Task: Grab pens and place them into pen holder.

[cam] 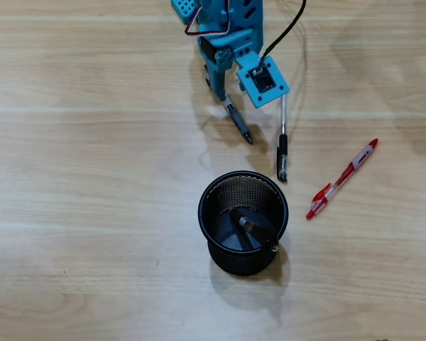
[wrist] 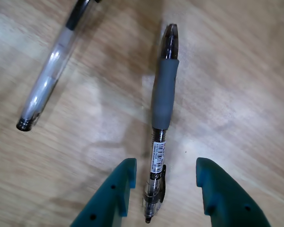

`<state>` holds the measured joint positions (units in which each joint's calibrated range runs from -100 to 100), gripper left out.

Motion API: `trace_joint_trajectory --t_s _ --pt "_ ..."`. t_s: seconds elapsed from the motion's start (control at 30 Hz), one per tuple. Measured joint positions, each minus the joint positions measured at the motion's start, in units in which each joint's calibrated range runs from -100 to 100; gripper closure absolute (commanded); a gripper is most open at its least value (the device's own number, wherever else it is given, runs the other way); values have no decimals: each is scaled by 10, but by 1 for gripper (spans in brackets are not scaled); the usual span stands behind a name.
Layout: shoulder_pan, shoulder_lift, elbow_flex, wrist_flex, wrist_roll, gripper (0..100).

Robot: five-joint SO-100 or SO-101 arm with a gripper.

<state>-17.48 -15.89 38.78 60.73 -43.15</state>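
Pincer (wrist: 164, 182) open, teal jaws straddling the black-and-clear pen with the grey rubber grip (wrist: 162, 109), flat on the light wooden counter (wrist: 246, 71) and lined up for a pinch. Second black-and-clear pen (cam: 282, 145) lies just beside it; red-and-clear pen (cam: 341, 179) further right in the overhead view. Round black wire-mesh pen holder (cam: 220, 195) stands nearby, one black pen (cam: 255, 233) already leaning inside.

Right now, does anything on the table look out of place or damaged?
Nothing looks damaged. Three pens lie loose on the table: a grey-grip pen between the open claw, a clear pen and a red pen. One pen leans inside the holder.
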Motion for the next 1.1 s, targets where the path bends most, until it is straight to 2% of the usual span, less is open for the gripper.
trace_joint_trajectory --t_s 0.33,0.73,0.9,1.1 --pt "6 78 -4 0 0 84" --pt "6 179 -80 -1 0 85" --pt "6 185 -83 -1 0 98" --pt "3 184 -91 -7 -2 98"
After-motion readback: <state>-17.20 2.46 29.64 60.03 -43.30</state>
